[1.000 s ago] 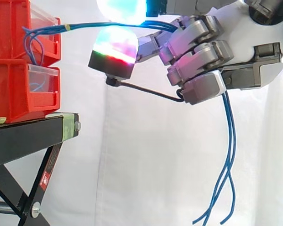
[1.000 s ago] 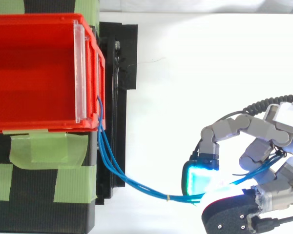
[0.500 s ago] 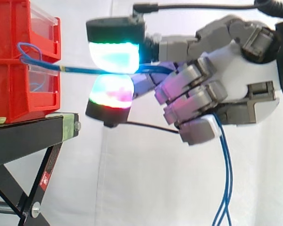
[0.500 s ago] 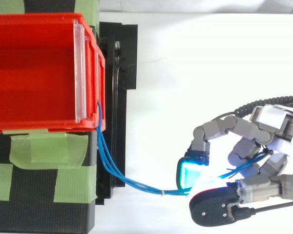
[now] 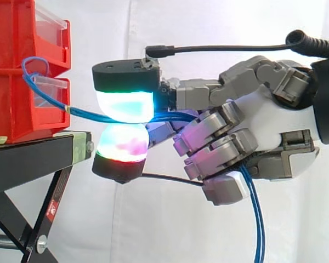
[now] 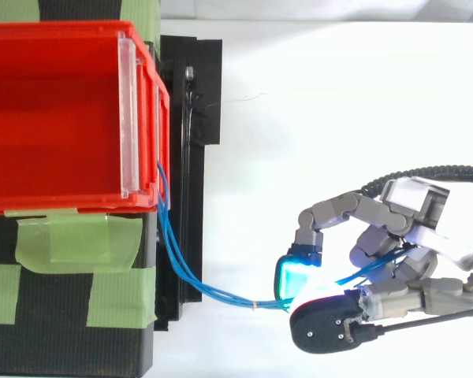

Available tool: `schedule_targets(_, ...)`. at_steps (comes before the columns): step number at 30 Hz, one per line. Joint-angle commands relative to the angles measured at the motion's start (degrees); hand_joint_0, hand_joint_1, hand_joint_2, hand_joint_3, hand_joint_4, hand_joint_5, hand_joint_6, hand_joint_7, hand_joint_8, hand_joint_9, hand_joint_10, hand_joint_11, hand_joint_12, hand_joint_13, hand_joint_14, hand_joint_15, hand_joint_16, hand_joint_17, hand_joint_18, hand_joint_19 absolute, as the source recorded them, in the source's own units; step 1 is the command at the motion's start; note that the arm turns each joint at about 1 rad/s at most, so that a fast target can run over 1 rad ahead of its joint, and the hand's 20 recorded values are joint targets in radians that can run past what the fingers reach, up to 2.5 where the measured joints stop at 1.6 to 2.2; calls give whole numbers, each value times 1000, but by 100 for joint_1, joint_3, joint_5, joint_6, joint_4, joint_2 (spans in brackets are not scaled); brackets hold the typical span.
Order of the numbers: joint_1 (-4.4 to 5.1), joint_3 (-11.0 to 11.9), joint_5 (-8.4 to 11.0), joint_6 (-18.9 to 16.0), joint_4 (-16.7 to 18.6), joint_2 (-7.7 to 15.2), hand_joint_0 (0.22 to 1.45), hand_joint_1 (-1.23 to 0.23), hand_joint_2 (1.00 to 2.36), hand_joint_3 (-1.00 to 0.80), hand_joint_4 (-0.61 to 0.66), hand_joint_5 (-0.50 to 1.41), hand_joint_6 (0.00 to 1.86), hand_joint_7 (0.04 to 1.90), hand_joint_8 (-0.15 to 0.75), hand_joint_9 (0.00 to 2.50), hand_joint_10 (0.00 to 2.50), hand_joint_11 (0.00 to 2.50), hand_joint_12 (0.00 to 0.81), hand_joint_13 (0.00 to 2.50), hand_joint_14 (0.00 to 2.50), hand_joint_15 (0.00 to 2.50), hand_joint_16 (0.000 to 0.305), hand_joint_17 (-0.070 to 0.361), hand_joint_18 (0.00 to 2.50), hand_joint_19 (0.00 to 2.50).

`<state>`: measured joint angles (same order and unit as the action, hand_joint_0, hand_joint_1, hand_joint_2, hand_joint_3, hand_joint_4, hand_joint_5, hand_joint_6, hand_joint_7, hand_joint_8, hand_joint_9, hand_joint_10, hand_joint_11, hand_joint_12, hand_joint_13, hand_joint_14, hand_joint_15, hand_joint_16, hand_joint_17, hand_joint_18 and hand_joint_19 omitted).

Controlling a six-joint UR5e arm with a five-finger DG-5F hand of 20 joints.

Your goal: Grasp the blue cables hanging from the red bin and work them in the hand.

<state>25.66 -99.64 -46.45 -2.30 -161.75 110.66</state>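
Note:
Blue cables (image 5: 82,113) run from the front of the stacked red bins (image 5: 22,71) rightward into my hand (image 5: 263,137). Two glowing fingertips (image 5: 123,101) pinch the cables between them, one above and one below. The cables pass through the curled fingers and hang down from the hand's underside (image 5: 257,219). In the top view the blue cables (image 6: 213,293) leave the red bin (image 6: 63,118) near its front corner, curve along the black stand, and enter the hand (image 6: 394,252) at the lower right.
The bins sit on a black stand (image 5: 38,156) with green tape (image 6: 71,244) on its top. A white curtain hangs behind. Open space lies below and to the right of the stand.
The hand has come down and slightly left, toward the stand. The cable stretch from the bin now slopes downward instead of running level near the top bin.

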Motion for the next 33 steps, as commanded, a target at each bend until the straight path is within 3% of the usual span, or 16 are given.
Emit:
schedule_targets(1,1,6,-4,-34,-23,0,916,-660,1028,-323,150,-59,960,1147,525,1729,2500,2500,644,1850,2500,2074,170,127,2314,858)
schedule_targets(21,-8,-3,-39,63,-15,8,919,-635,1028,-296,153,-81,964,1142,547,1679,2500,2500,646,1804,2500,2083,170,128,2252,848)
schedule_targets(24,-8,6,-215,168,-32,8,920,-635,1027,-295,153,-83,966,1140,546,1673,2500,2500,648,1799,2500,2099,167,125,2247,852)
schedule_targets(25,-8,-3,-443,239,-41,8,919,-634,1028,-296,154,-83,966,1139,547,1674,2500,2500,647,1798,2500,2098,168,126,2245,874)
schedule_targets(26,-8,-3,-443,239,-41,8,920,-634,1027,-295,155,-84,968,1138,548,1674,2500,2500,647,1797,2500,2097,166,125,2242,881)
schedule_targets(27,-8,6,-734,318,-50,0,920,-634,1027,-295,154,-83,970,1128,549,1671,2500,2500,644,1796,2500,2082,167,125,2242,889)
schedule_targets(28,-8,6,-874,362,-50,8,920,-634,1027,-295,154,-83,970,1129,548,1669,2500,2500,646,1797,2500,2079,168,126,2240,880)
schedule_targets(29,-17,-3,-1358,529,-94,0,920,-634,1027,-294,154,-83,966,1139,549,1669,2500,2500,644,1795,2500,2081,168,126,2243,849)
schedule_targets(30,-17,-3,-1489,555,-111,8,922,-634,1027,-300,152,-83,969,1130,548,1668,2500,2500,647,1796,2500,2098,166,125,2243,855)
schedule_targets(33,-61,6,-1577,555,-155,0,923,-634,1026,-304,154,-84,969,1128,548,1667,2500,2500,648,1793,2500,2092,167,125,2240,873)
